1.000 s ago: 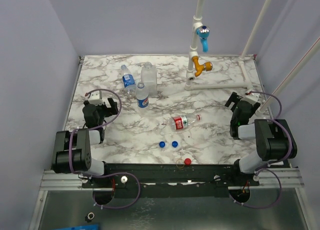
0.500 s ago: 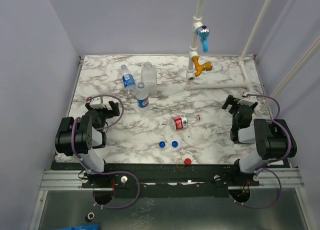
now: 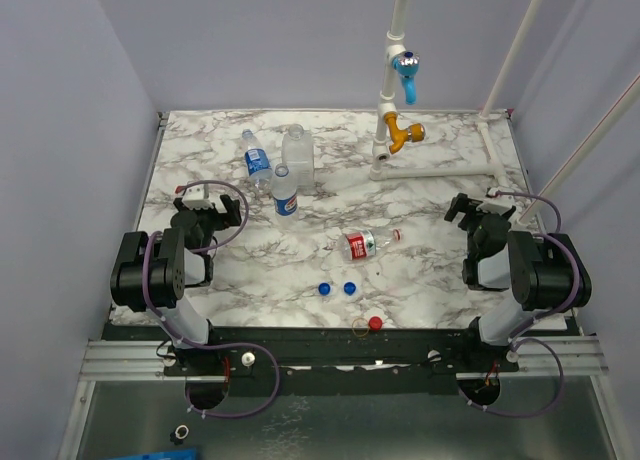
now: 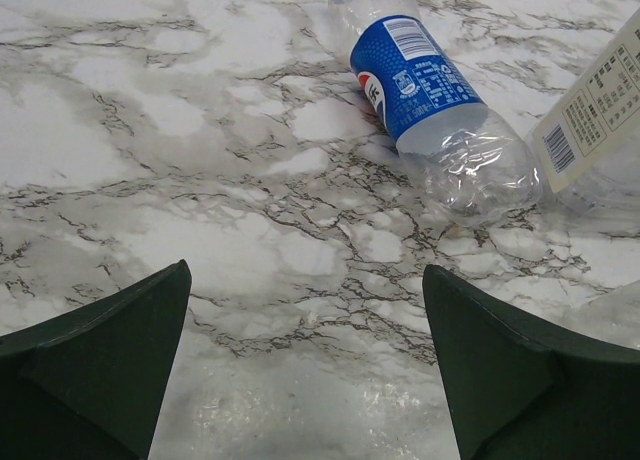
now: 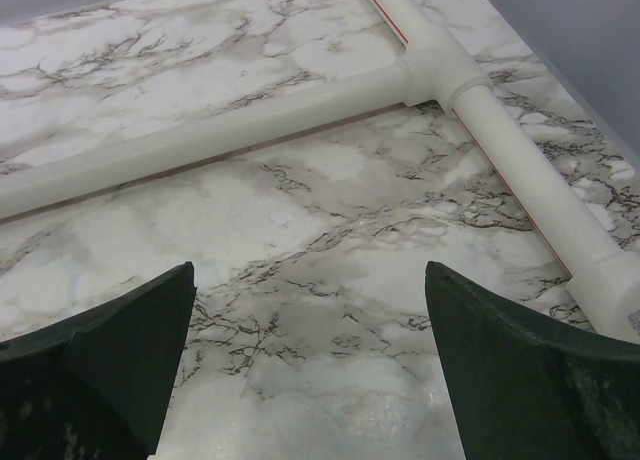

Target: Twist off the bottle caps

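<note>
Two blue-labelled bottles are close together at the back left: one lies on its side (image 3: 257,161) (image 4: 420,75), one stands upright (image 3: 286,196). A red-labelled bottle (image 3: 364,244) lies mid-table with a red ring (image 3: 397,234) at its open neck. Two loose blue bottle caps (image 3: 324,289) (image 3: 349,288) and a loose red cap (image 3: 375,322) lie near the front edge. My left gripper (image 3: 205,212) (image 4: 305,272) is open over bare marble, short of the lying bottle. My right gripper (image 3: 478,208) (image 5: 310,270) is open at the far right, holding nothing.
A wider clear bottle (image 3: 297,148) with a cream label stands behind the upright one. A white pipe frame (image 3: 430,170) (image 5: 250,120) with yellow and blue valves rises at the back right. A yellowish rubber-band ring (image 3: 359,328) lies beside the red cap. Walls close in the left and right sides.
The left arm has shifted a little, its gripper ending slightly farther back. The right gripper has shifted a little. Both stay open; bottles and caps have not moved.
</note>
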You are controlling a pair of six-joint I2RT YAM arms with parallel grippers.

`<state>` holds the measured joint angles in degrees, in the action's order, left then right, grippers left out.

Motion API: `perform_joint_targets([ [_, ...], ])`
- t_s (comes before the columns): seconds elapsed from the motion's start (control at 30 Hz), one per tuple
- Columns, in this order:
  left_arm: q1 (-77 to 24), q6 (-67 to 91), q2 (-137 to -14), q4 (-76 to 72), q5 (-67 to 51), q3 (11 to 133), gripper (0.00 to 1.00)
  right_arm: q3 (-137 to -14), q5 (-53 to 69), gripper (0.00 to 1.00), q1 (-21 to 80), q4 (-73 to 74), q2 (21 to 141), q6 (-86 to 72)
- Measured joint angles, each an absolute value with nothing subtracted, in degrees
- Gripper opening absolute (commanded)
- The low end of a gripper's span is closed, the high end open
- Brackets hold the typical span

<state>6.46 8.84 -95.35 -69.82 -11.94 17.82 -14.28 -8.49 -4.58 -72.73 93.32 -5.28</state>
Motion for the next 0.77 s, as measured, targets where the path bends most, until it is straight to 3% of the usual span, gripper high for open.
perform_joint_targets([
  [0.77, 5.87, 8.51, -95.35, -67.48, -11.86, 17.89, 0.99, -13.85, -8.03, 1.0, -4.6, -75.44, 93.32, -5.34],
])
